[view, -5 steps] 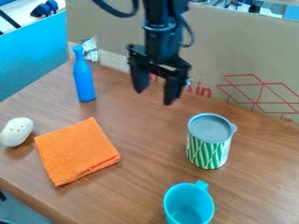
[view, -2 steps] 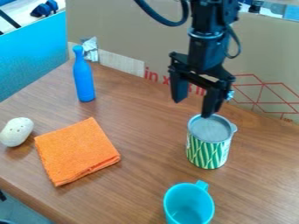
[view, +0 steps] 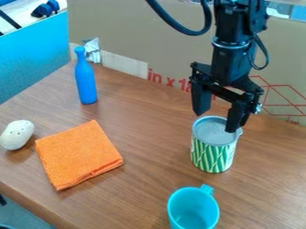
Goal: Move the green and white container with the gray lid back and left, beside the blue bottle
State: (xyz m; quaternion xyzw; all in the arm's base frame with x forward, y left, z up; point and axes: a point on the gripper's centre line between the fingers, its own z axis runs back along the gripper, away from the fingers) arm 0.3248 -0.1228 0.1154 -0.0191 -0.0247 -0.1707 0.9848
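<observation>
The black gripper [view: 215, 123] hangs open over the green-and-white striped can [view: 213, 154], its fingers spread apart above the grey lid with nothing between them. One fingertip overlaps the lid's right edge; I cannot tell whether it touches. Below the can, near the bottom edge, stands a turquoise cup [view: 193, 208] with its handle toward the can. A folded orange cloth [view: 79, 154] lies flat at the left.
A blue bottle [view: 86, 81] stands upright at the back left. A white speckled oval object [view: 17, 134] rests at the left edge. Behind the wooden table [view: 152, 138] rises a cardboard wall [view: 128, 27] with red markings.
The gripper has moved right and somewhat down, from the back middle of the table to over the can. It stays open, and the objects on the table have kept their places.
</observation>
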